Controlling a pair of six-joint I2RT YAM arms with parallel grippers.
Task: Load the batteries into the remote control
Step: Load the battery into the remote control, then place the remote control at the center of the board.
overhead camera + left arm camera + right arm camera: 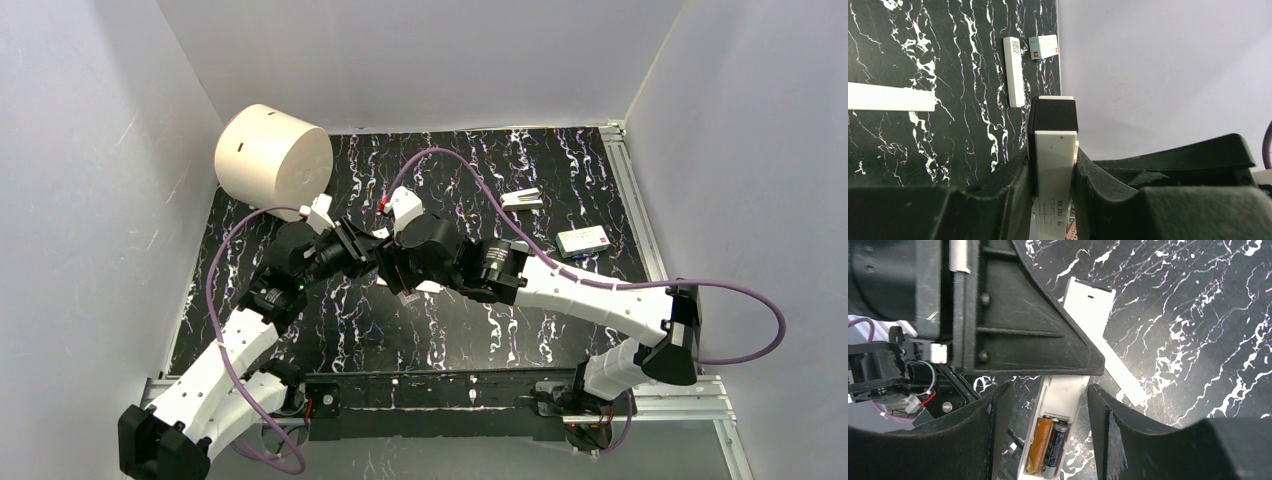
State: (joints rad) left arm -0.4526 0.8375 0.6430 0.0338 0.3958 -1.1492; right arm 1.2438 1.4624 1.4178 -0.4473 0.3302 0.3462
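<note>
My left gripper (pixel 1053 162) is shut on the white remote control (pixel 1056 165) and holds it above the table at mid-scene (pixel 362 250). In the right wrist view the remote (pixel 1064 397) shows its back, with the battery recess uncovered. The two batteries lie side by side in the recess, one orange (pixel 1039 446) and one dark (pixel 1056 444). My right gripper (pixel 1048 390) is open, with one finger on each side of the remote's battery end. The left gripper's finger (pixel 1018 315) hides the remote's middle.
A plain white strip (pixel 1120 372) lies on the black marbled table below the remote, also in the left wrist view (pixel 890 97). Another white strip (pixel 522 198) and a white box with a red mark (pixel 584 240) lie at the back right. A cream cylinder (pixel 272 155) stands at the back left.
</note>
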